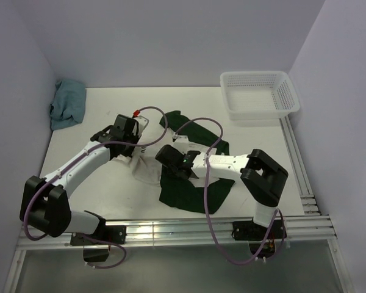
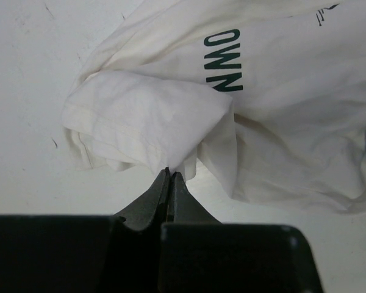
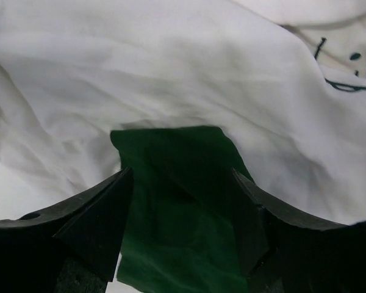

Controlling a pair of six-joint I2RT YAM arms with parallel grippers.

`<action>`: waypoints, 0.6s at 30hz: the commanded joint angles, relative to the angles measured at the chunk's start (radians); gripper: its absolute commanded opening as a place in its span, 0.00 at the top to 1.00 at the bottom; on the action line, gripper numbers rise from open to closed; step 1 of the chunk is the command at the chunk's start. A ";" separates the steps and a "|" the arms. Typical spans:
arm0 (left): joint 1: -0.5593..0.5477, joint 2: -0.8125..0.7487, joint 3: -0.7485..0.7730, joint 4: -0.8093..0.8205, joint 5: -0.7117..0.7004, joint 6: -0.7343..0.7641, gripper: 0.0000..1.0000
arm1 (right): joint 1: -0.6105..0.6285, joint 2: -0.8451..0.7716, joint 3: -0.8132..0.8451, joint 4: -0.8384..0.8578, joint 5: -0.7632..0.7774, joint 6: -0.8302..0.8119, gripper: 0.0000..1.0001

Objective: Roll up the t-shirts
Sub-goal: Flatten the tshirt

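Observation:
The t-shirts [image 1: 147, 172] lie crumpled in the middle of the table, cream-white cloth over dark green cloth [image 1: 183, 190]. My left gripper [image 1: 129, 139] is at the heap's left side. Its jaws [image 2: 169, 173] are shut, pinching a folded white hem of the t-shirt [image 2: 146, 116] near the green lettering. My right gripper [image 1: 169, 156] hovers over the heap's centre. In the right wrist view it [image 3: 182, 173] stands open, its fingers straddling a dark green sleeve [image 3: 177, 201] without gripping it, with white cloth [image 3: 171, 73] beyond.
A white mesh basket [image 1: 262, 113] stands at the back right, against the wall. A teal-blue cloth [image 1: 68, 104] lies bunched at the back left corner. Metal rails run along the table's near and right edges.

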 commanded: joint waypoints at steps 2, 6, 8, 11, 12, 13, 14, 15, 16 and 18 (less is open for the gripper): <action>0.011 -0.053 0.026 -0.038 0.028 0.001 1.00 | 0.045 -0.058 0.005 -0.095 0.102 0.033 0.30; 0.015 -0.082 0.020 -0.055 0.023 0.009 1.00 | 0.099 -0.145 -0.043 -0.176 0.146 0.104 0.30; 0.017 -0.100 0.020 -0.076 0.023 0.016 1.00 | 0.117 -0.211 -0.110 -0.193 0.146 0.156 0.30; 0.020 -0.132 0.014 -0.095 0.017 0.027 1.00 | 0.129 -0.299 -0.203 -0.219 0.152 0.237 0.30; 0.022 -0.139 0.012 -0.099 0.016 0.030 1.00 | 0.137 -0.318 -0.227 -0.228 0.155 0.259 0.30; 0.023 -0.145 0.011 -0.109 0.014 0.035 1.00 | 0.139 -0.355 -0.247 -0.249 0.159 0.303 0.30; 0.023 -0.151 0.009 -0.113 0.013 0.036 1.00 | 0.142 -0.372 -0.286 -0.254 0.161 0.325 0.29; 0.026 -0.155 0.008 -0.116 0.013 0.039 1.00 | 0.143 -0.404 -0.307 -0.271 0.163 0.349 0.29; 0.026 -0.160 0.006 -0.122 0.014 0.043 1.00 | 0.143 -0.418 -0.326 -0.280 0.166 0.398 0.28; 0.029 -0.172 0.005 -0.130 0.016 0.044 1.00 | 0.143 -0.467 -0.382 -0.315 0.175 0.493 0.27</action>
